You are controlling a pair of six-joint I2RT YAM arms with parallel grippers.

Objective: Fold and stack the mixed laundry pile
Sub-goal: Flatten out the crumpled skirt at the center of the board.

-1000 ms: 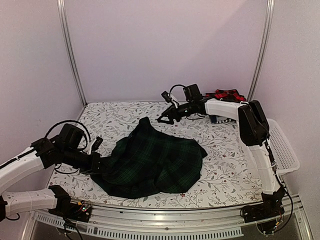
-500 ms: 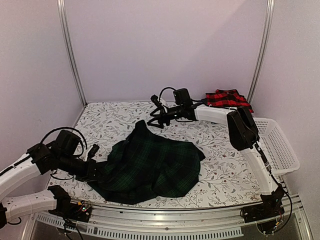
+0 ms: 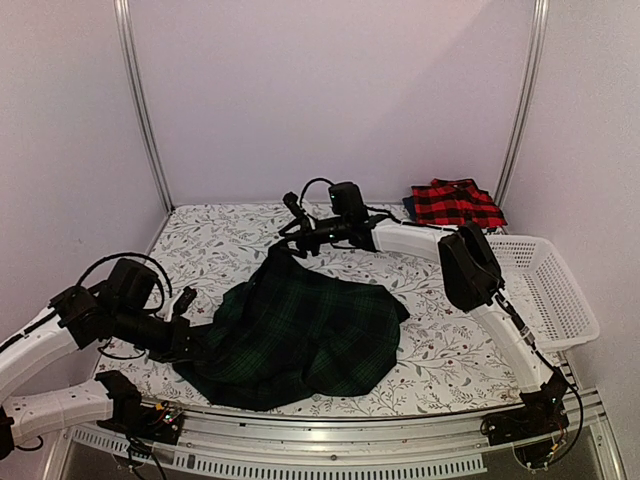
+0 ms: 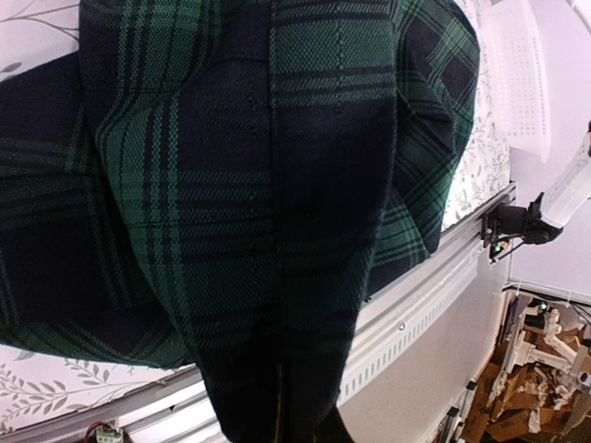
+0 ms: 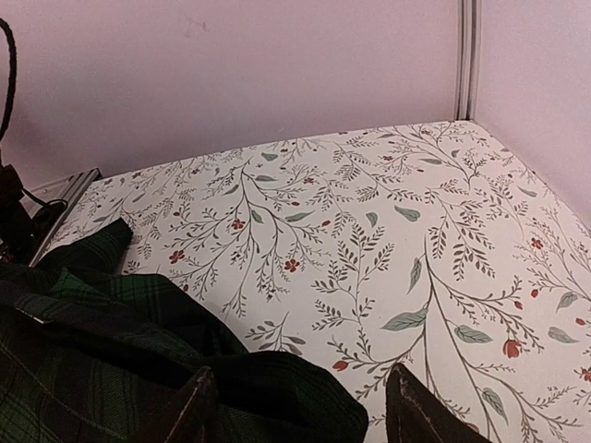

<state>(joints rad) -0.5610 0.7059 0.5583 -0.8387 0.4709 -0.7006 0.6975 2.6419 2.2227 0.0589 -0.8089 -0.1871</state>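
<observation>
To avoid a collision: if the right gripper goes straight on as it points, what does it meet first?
Probably the dark plaid garment, whose edge lies just ahead of the right gripper; depth is unclear.

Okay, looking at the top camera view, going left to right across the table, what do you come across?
Left arm → dark green plaid garment → red-and-black checked shirt → white basket. The right arm stretches across several of these, so it has no clear place in the order.

top view looks down over the whole bench [image 3: 230,240]; both wrist views sit close on the same plaid [image 3: 300,335].
</observation>
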